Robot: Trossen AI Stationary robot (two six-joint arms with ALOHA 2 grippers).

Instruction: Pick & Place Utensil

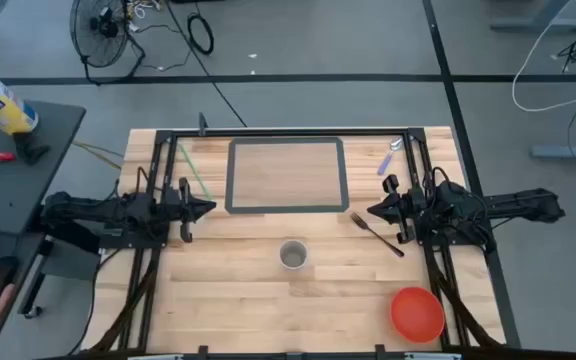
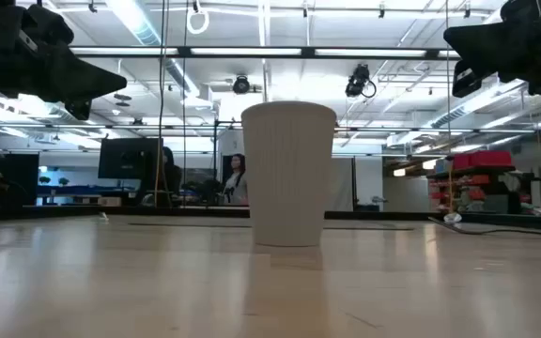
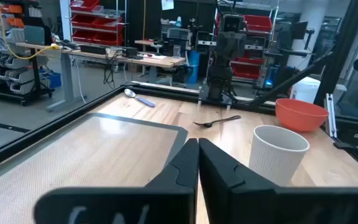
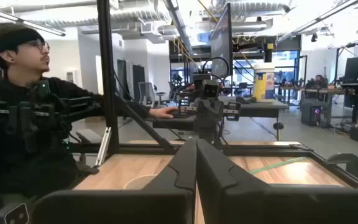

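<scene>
Dark metal fork [image 1: 377, 235] just beside right pincer [image 1: 372, 210], at its 6 o'clock; long axis 10-to-4. Both pincers closed, empty; left pincer [image 1: 211, 208] well apart.

cup [image 1: 293, 255] white, ribbed | bowl [image 1: 417, 312] orange-red | fork [image 1: 376, 235] black | spoon [image 1: 388, 157] purple-handled | table [image 1: 238, 300] pale wood

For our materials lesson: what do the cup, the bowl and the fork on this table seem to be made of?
Cup: probably paper, matte white with fine vertical ribbing.
Bowl: likely plastic, smooth, even orange-red with a soft sheen.
Fork: dark and thin; metal or dark plastic, which one cannot be told.
</scene>
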